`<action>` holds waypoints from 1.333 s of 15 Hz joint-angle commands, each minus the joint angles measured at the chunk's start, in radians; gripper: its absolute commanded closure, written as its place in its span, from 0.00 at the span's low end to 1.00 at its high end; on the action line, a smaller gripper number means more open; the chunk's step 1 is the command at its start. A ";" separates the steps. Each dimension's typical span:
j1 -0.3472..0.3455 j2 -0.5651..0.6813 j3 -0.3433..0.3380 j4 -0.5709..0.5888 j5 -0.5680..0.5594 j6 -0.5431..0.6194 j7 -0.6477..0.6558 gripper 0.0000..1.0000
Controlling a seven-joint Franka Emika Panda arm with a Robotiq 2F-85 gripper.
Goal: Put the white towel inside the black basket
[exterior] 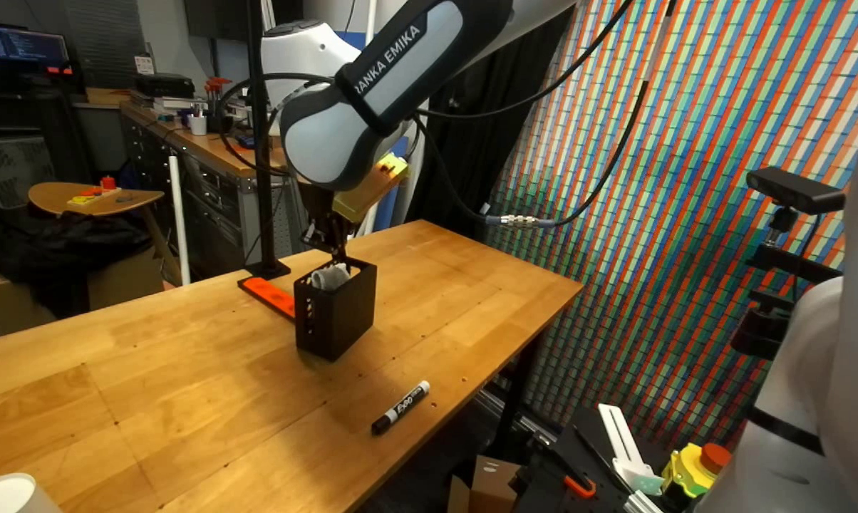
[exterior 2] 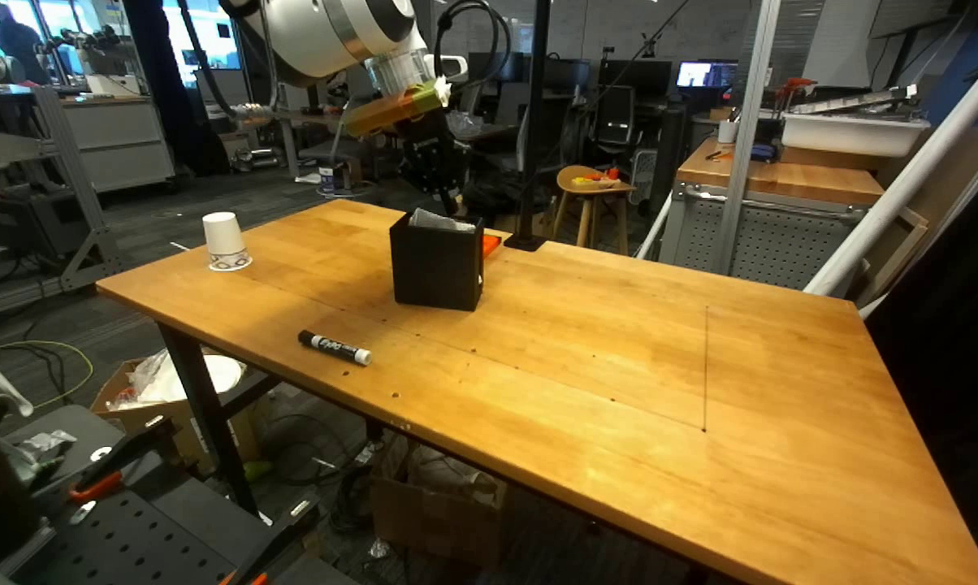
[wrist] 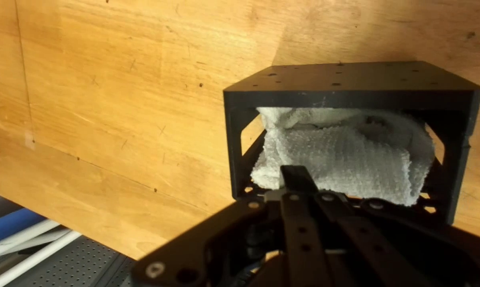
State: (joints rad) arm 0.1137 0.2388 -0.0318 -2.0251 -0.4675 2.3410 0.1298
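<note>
You are, it seems, in a robotics lab or workshop. You can know this by the robot arm (exterior: 407, 71), the camera (exterior: 796, 191) on its mount (exterior: 778, 260), the yellow box (exterior: 680, 469) with red button (exterior: 715, 457), the perforated metal cabinet (exterior 2: 785, 244) and the lit computer screen (exterior 2: 707, 74).

Franka arm (exterior: 415, 71) bent, hand (exterior: 340, 258) pointing down — fingers (wrist: 300, 179) together

The towel (wrist: 339, 159) is inside the basket (exterior 2: 436, 266) on the bench (exterior 2: 781, 390). In an exterior view, the marker (exterior 2: 335, 348) lies nearer and to the left of this basket; farther left stands the cup (exterior 2: 224, 236).
</note>
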 commanded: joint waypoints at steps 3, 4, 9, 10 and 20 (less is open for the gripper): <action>0.017 -0.014 0.020 0.004 -0.007 -0.069 0.045 1.00; 0.018 -0.014 0.023 0.005 -0.004 -0.077 0.049 1.00; 0.026 -0.011 0.037 0.012 -0.006 -0.093 0.067 1.00; 0.028 -0.011 0.039 0.013 -0.008 -0.093 0.068 1.00; 0.035 -0.001 0.045 0.022 -0.013 -0.094 0.067 1.00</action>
State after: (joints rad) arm 0.1436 0.2395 0.0083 -2.0215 -0.4674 2.2629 0.1861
